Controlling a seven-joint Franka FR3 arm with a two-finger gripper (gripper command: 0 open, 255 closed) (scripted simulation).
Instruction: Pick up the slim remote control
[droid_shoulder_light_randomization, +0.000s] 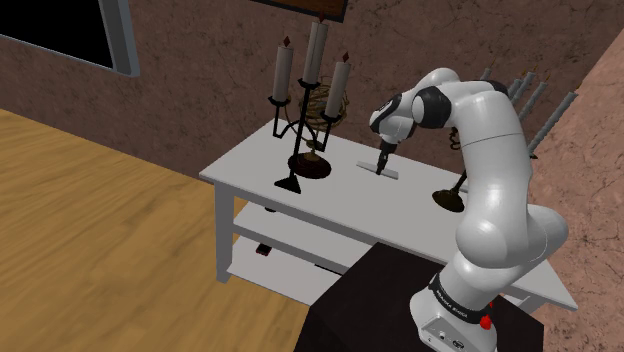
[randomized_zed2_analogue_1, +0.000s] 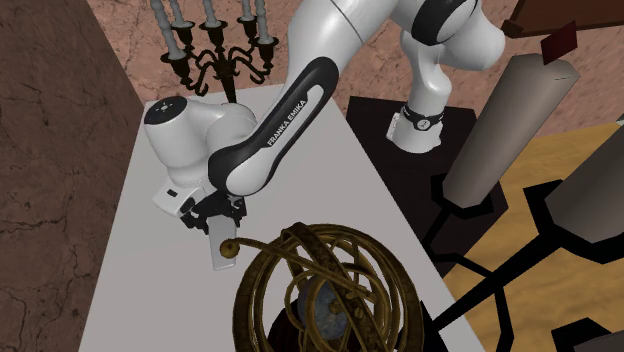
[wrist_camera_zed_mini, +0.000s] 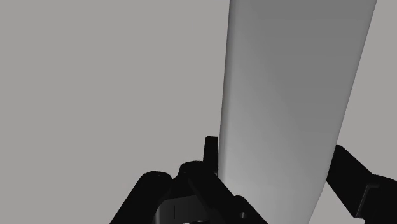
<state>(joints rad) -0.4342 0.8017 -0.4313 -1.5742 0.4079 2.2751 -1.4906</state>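
Note:
The slim remote control (droid_shoulder_light_randomization: 392, 173) is a flat, pale grey bar lying on the white table (droid_shoulder_light_randomization: 260, 165). My black gripper (droid_shoulder_light_randomization: 381, 166) stands straight down over the middle of it. In the wrist view the remote (wrist_camera_zed_mini: 292, 83) runs away from the hand, and the gripper (wrist_camera_zed_mini: 277, 159) has a finger pressed against each long edge. The second exterior view has the gripper (randomized_zed2_analogue_1: 222, 222) over the remote (randomized_zed2_analogue_1: 224, 252), which still rests on the table top (randomized_zed2_analogue_1: 330, 170). The gripper is shut on it.
A dark candelabra (droid_shoulder_light_randomization: 300, 110) and a brass armillary sphere (droid_shoulder_light_randomization: 325, 105) stand close beside the remote; the sphere (randomized_zed2_analogue_1: 320, 290) stands clear of it. Another candelabra (randomized_zed2_analogue_1: 215, 45) stands at the table's other end. A lower shelf (droid_shoulder_light_randomization: 290, 240) sits under the table.

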